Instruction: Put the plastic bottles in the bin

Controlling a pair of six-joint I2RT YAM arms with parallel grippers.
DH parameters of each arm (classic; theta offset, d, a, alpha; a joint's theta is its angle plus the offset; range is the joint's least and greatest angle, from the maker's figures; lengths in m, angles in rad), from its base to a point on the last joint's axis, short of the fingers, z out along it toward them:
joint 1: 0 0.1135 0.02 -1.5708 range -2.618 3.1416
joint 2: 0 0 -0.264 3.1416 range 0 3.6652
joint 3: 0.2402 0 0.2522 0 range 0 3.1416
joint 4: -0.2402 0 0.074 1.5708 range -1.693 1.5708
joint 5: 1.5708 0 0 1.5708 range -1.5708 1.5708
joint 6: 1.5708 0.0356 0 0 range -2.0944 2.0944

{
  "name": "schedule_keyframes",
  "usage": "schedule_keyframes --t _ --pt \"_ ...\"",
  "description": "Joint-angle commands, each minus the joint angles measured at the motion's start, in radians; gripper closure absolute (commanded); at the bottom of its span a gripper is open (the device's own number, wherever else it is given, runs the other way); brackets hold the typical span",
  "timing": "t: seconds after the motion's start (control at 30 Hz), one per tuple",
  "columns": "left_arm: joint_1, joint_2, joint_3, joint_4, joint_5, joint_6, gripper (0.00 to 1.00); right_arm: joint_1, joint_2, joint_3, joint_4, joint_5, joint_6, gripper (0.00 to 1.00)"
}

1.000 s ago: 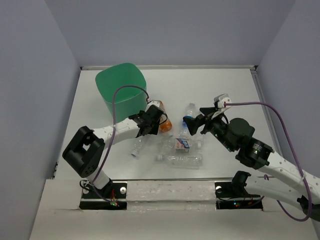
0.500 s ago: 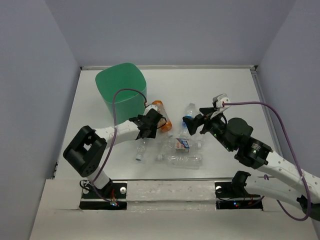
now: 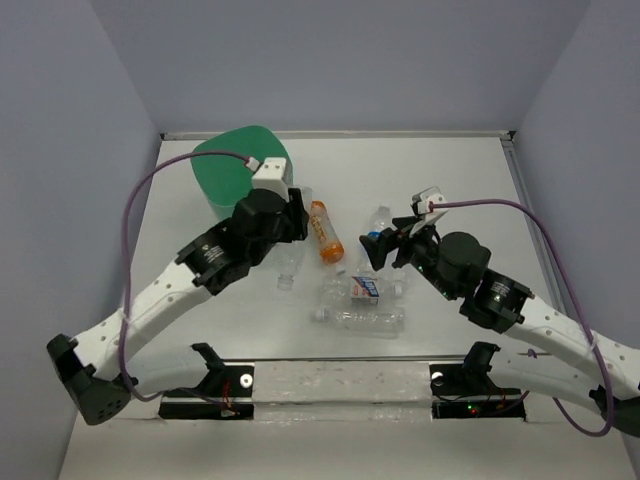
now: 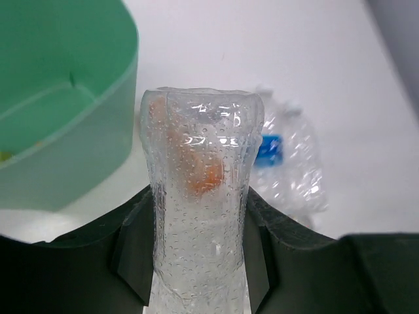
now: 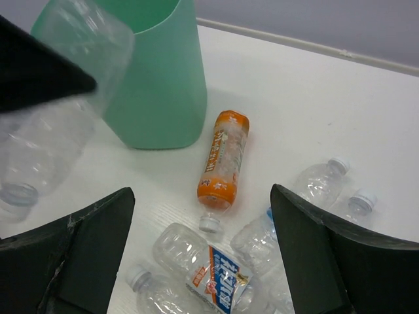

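a clear bottle (image 4: 200, 196) is pinched across its body between the fingers (image 4: 131, 252) of the left gripper (image 3: 294, 228). the bottle is uncoloured, dimpled and crinkled, and no label is seen on it. its flat base is turned to the far side and its pale cap to the near side. it is held tilted above the table (image 3: 440, 170), just right of the bin (image 3: 225, 175), with its base near the bin's rim. contact with the rim cannot be judged. the bin is mint green, rounded-square and narrower towards its foot. it stands at the far left of the table.

the right gripper (image 3: 388, 232) is found with its fingers (image 5: 85, 255) spread wide and nothing between them. it is held above the group of bottles at the middle of the table.

an orange bottle (image 3: 323, 232) with a white cap is laid on its side just right of the held bottle, with its cap to the near side. on the near right of it, a blue-labelled bottle (image 3: 362, 288) is laid flat. it is clear and crinkled, with a white cap. an unlabelled bottle (image 3: 365, 320), also clear, is laid along the near side of that one. two white-capped bottles (image 5: 319, 182), small and clear, are seen side by side to the right of the orange one.
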Motion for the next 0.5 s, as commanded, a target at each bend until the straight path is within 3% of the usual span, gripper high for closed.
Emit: schedule_keyframes --t 0.0,0.17,0.23,0.33,0.47 --pt "0.001 -0.133 0.172 0.063 -0.074 0.043 0.54 -0.003 0.024 0.03 0.062 0.008 -0.001 0.11" --pt "0.07 -0.105 0.299 0.287 -0.331 0.214 0.53 -0.003 0.12 0.05 0.074 -0.032 0.031 0.12" --pt "0.139 -0.081 0.318 0.369 -0.33 0.252 0.53 -0.003 0.155 0.054 0.076 -0.049 0.046 0.13" --pt "0.325 0.002 0.362 0.542 -0.304 0.307 0.53 -0.003 0.189 0.045 0.14 -0.043 0.043 0.14" --pt "0.418 0.097 0.404 0.617 -0.29 0.337 0.53 -0.003 0.258 0.062 0.153 -0.048 0.019 0.13"
